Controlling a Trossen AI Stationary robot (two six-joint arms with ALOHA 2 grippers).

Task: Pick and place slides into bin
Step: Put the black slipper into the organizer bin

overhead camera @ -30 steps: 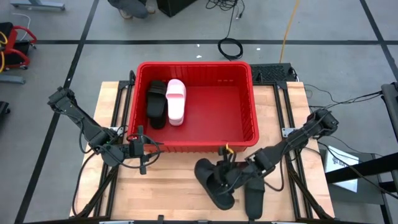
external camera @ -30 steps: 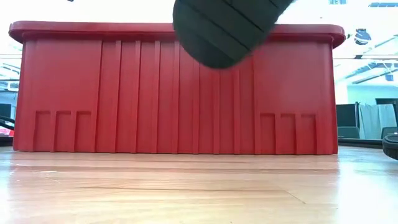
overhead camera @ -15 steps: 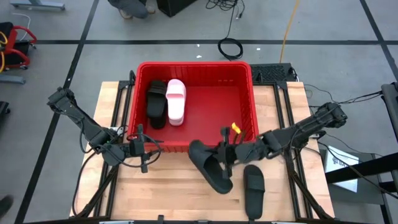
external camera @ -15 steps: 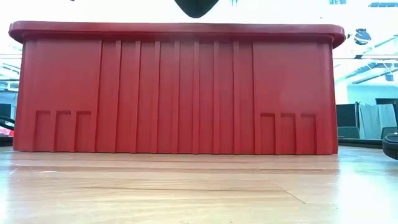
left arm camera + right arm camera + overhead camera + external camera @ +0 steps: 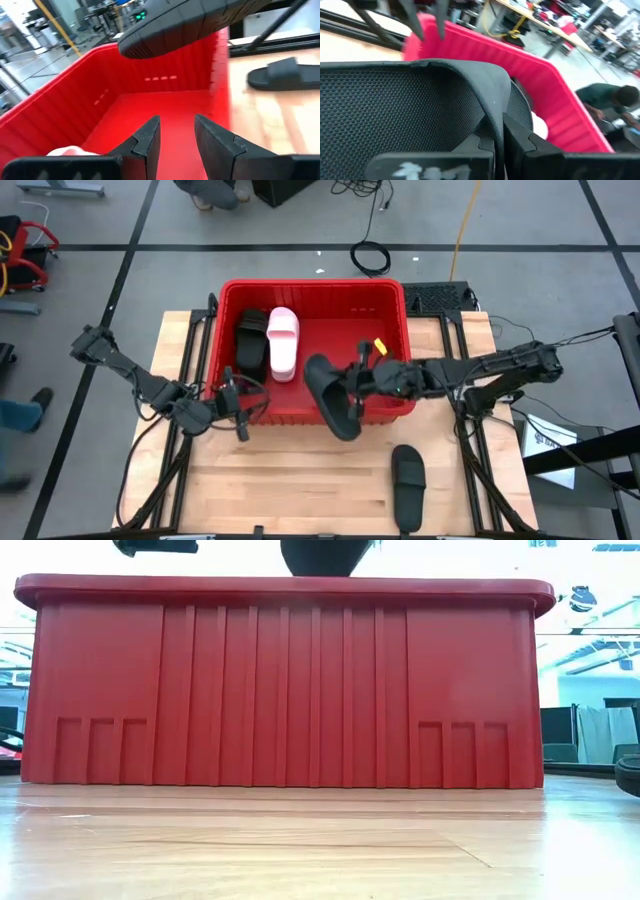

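Right gripper (image 5: 358, 379): clamps the black slide (image 5: 330, 395) over the bin's (image 5: 400, 310) near rim.
Left gripper (image 5: 240, 402): fingers apart.
Risk: if you release early, the slide tips onto the bench (image 5: 290, 480).

High view: looks straight down from above on the whole tabletop (image 5: 300, 480), both arms and the floor around.
Low view: sits at tabletop (image 5: 300, 850) height, faces level across it; the bin (image 5: 285, 680) wall fills most of it, close by.
Left wrist view: looks past the left claw (image 5: 176, 137) into the bin (image 5: 75, 90), very near its rim.
Right wrist view: pressed close on the held slide (image 5: 395, 100), bin (image 5: 520, 65) beyond.
Shared: all four views show the bin (image 5: 395, 310); the held slide (image 5: 330, 390) shows in the high view and both wrist views (image 5: 180, 20).
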